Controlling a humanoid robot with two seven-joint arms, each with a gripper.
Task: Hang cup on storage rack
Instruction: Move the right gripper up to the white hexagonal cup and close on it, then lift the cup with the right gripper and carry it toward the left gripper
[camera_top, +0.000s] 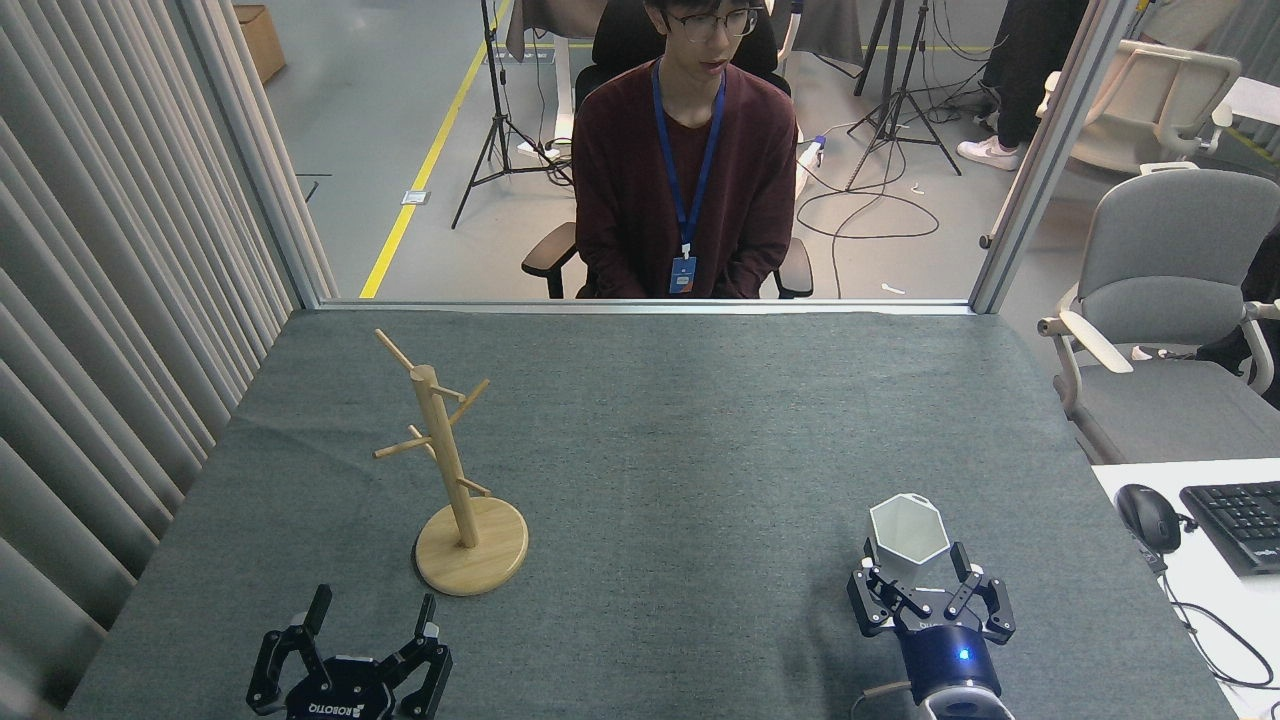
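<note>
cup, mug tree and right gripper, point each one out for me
cup (905, 535): head view, inside of its white hexagonal mouth
mug tree (443, 455): head view, middle of the upright wooden pole
right gripper (918, 578): head view, midway between its open fingertips

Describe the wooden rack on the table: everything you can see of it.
The storage rack is a light wooden mug tree: a round upright pole on a flat round disc base, with several thin pegs slanting upward at different heights. It stands upright on the left part of the grey table, and every peg is bare. Nothing touches it but the table; the cup stands far to its right.
</note>
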